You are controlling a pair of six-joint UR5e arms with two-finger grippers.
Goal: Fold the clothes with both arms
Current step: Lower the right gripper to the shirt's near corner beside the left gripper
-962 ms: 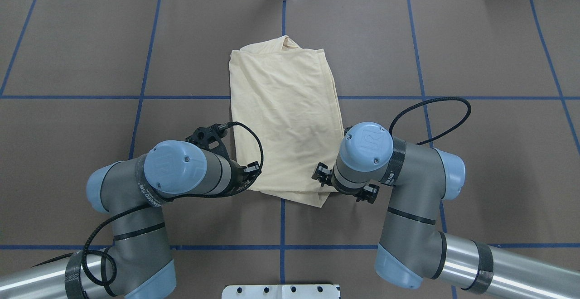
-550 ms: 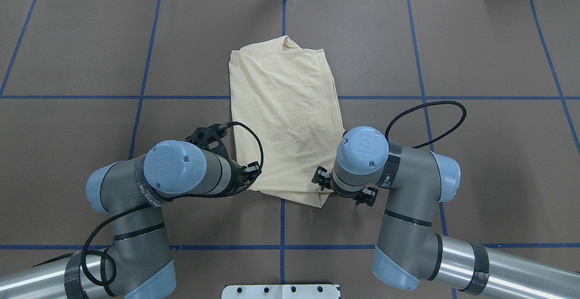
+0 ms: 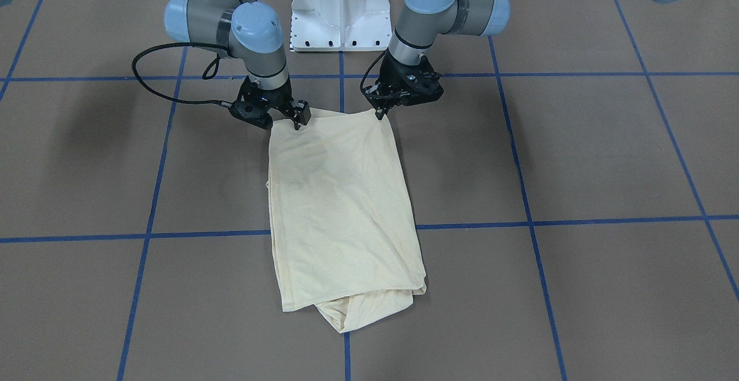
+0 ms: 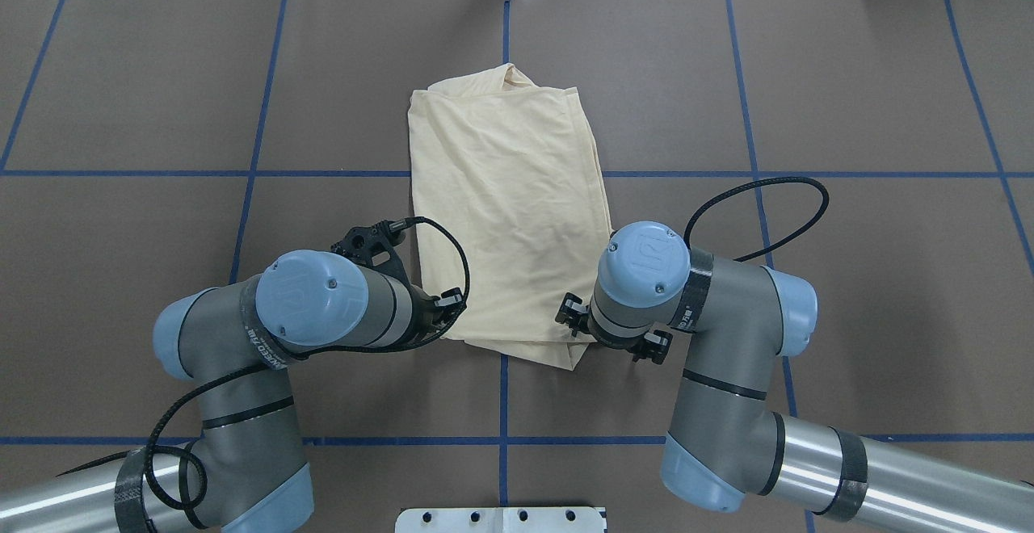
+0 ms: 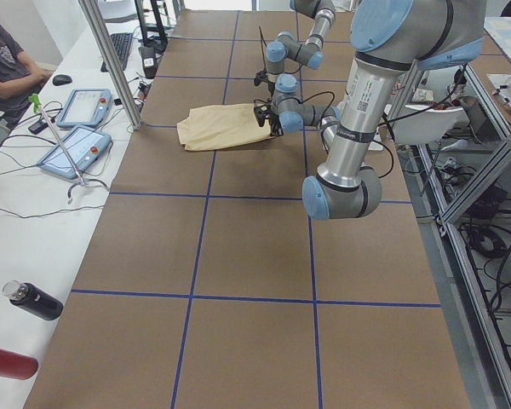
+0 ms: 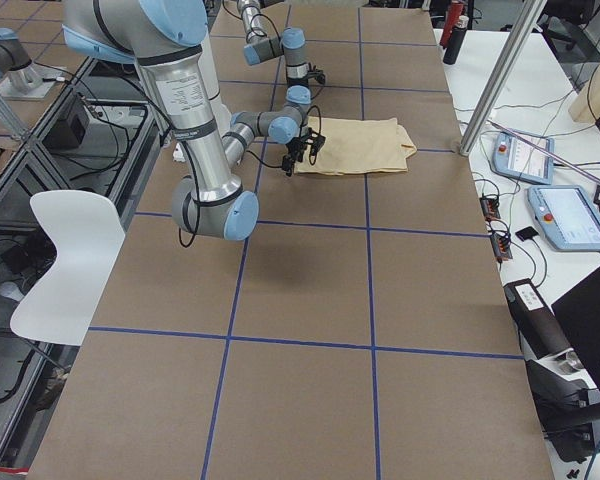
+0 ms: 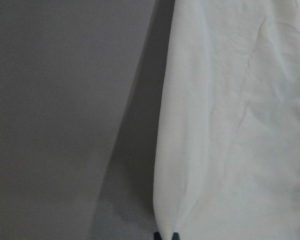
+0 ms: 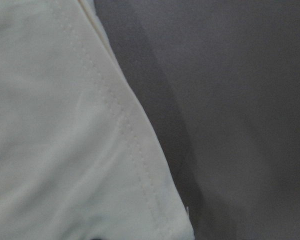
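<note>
Cream-yellow and thin, the long-sleeved shirt (image 4: pixel 505 210) lies folded into a long rectangle on the brown paper-covered table (image 4: pixel 848 97). It sits roughly along the blue tape line down the middle of my overhead view. Its far end has a small bunched lump of fabric poking past the edge. A faint dark patch shows through the cloth towards the near end.

Both grey metal arms with light blue joint caps are bent in over the near end, one at each corner. The left arm (image 4: pixel 323 311) holds the black left gripper (image 3: pixel 381 114) shut on its corner of the shirt. On the left wrist camera I see the folded edge of the fabric narrowing into two dark fingertips (image 7: pixel 160 235) that stand almost together, so that corner looks pinched. A shadow lies on the table beside the edge.

The right arm (image 4: pixel 695 307) has the black right gripper (image 3: pixel 291 120) low over the opposite near corner, touching or just above the cloth. Its wrist camera gives me only a stitched hem and bare table, so I cannot tell how its jaws stand.

The white pedestal (image 3: pixel 338 6) stands between the arms, well apart from the shirt.
</note>
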